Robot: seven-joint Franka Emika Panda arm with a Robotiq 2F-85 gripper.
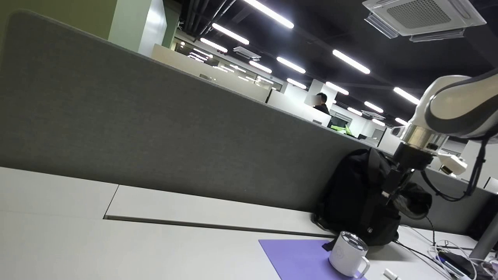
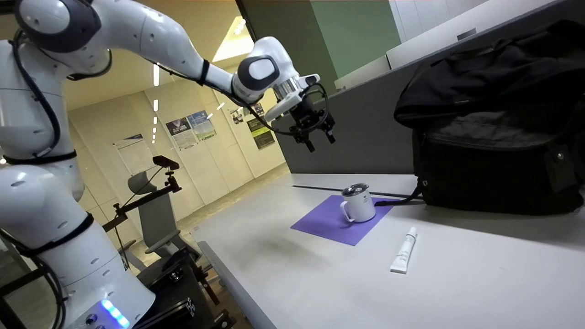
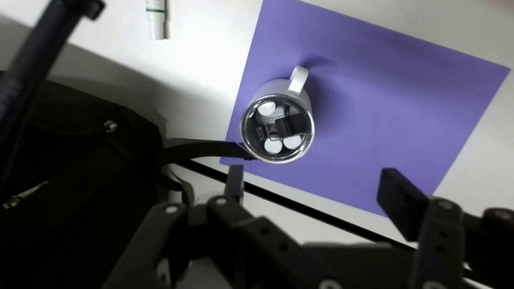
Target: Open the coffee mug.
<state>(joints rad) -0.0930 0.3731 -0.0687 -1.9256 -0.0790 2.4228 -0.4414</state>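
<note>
The coffee mug is small, white and squat, with a clear lid and a handle. It stands upright on a purple sheet in both exterior views. In the wrist view the mug is seen from above. Its lid is on, with a dark slider piece; white round spots show in or through it. My gripper is open, with nothing between its fingers. It is high above the table and apart from the mug, as an exterior view shows.
A big black bag stands close beside the mug; its strap reaches the mug's side in the wrist view. A white tube lies on the table near the sheet. A grey partition runs behind the table. Cables lie past the bag.
</note>
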